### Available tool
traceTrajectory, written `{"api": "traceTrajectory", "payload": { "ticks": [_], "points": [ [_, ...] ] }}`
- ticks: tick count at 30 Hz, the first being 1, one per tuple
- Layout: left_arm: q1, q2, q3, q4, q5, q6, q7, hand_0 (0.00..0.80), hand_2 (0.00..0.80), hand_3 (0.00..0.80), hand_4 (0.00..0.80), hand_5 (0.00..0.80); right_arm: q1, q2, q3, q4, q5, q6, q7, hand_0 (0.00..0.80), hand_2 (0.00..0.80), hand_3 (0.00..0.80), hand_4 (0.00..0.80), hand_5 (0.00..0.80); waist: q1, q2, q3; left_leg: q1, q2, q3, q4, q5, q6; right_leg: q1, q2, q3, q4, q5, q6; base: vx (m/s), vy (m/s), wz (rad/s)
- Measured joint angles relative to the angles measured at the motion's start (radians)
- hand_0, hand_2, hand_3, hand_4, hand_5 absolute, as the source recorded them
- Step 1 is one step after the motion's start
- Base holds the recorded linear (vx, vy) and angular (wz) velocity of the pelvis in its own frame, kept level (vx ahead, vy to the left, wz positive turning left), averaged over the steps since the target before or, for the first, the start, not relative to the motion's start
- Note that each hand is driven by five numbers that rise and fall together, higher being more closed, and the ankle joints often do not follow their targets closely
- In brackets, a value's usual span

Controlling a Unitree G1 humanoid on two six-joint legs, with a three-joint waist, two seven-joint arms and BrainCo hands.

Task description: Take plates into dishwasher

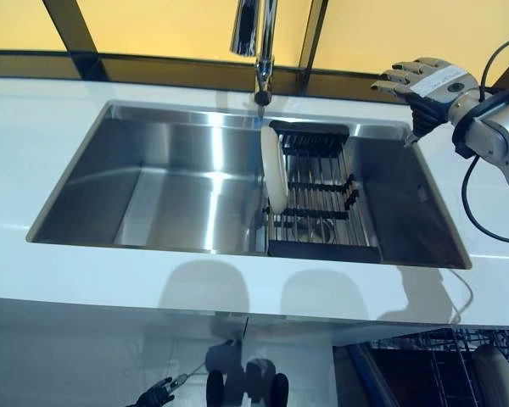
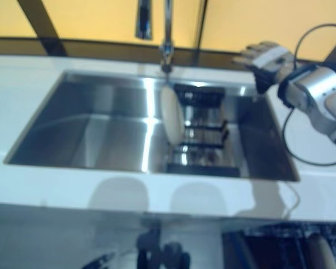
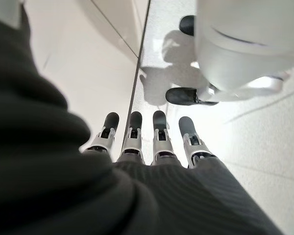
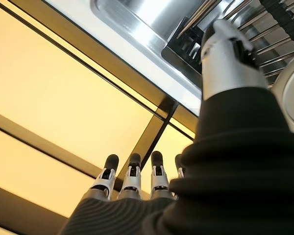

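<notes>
One plate [image 1: 276, 167] stands on edge in the rack [image 1: 322, 191], at the rack's left end, inside the right part of the sink [image 1: 153, 182]. Tap [image 1: 263, 51] directly above and behind it.

Right hand [image 1: 428, 85] is raised over the back right corner of the sink, above the white surface [image 1: 34, 110], well apart from the plate. Fingers [image 4: 132, 178] straight and spread, holding nothing.

Left hand [image 3: 147, 142] hangs low beside the body, below the surface edge, fingers straight and empty, pointing at the floor.

Dishwasher [image 1: 458, 373] shows at lower right, below the surface: dark wire basket, open, with what looks like a plate [image 1: 498, 373] already in it.

Judgement: the grasp is not yet begun; the hand has to come down and left to reach the plate.

Risks:
- The plate is thin and upright; a nudge from the fingers before they close could tip it off the prongs into the steel basin.
- Tap sits close to the plate; lifting straight up may knock it.
- Smooth rim, possibly wet; a shallow pinch could slip on the way down to the dishwasher.
</notes>
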Motion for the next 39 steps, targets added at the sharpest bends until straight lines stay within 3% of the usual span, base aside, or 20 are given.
{"api": "traceTrajectory", "payload": {
  "ticks": [11, 22, 39],
  "points": [
    [-0.033, 0.011, -0.002, -0.008, -0.033, 0.000, 0.000, 0.000, 0.000, 0.000, 0.000, 0.000, -0.092, 0.059, 0.039, -0.017, -0.103, 0.004, -0.026, 0.000, 0.000, 0.000, 0.000, 0.000, 0.004, -0.002, 0.029, -0.017, -0.003, -0.032, -0.001, 0.011, -0.002, -0.003, -0.002, -0.017, 0.000, -0.002, 0.003, -0.004, 0.028, 0.09],
    [-0.034, 0.012, 0.001, -0.012, -0.040, 0.001, 0.001, 0.000, 0.000, 0.000, 0.000, 0.000, -0.118, 0.059, 0.062, -0.156, -0.342, -0.108, -0.003, 0.000, 0.000, 0.000, 0.000, 0.000, 0.003, -0.002, 0.028, -0.016, -0.002, -0.035, -0.001, 0.015, -0.003, 0.000, -0.001, -0.018, 0.000, -0.002, 0.003, 0.000, 0.003, 0.00],
    [-0.032, 0.012, 0.001, -0.011, -0.040, -0.015, -0.005, 0.000, 0.000, 0.000, 0.000, 0.000, -0.119, 0.060, 0.072, -0.214, -0.341, -0.129, 0.018, 0.000, 0.000, 0.000, 0.000, 0.000, 0.025, -0.005, 0.029, -0.017, -0.002, -0.038, -0.001, 0.017, -0.004, 0.001, 0.000, -0.019, 0.000, -0.002, 0.003, 0.000, 0.000, 0.00]
  ]
}}
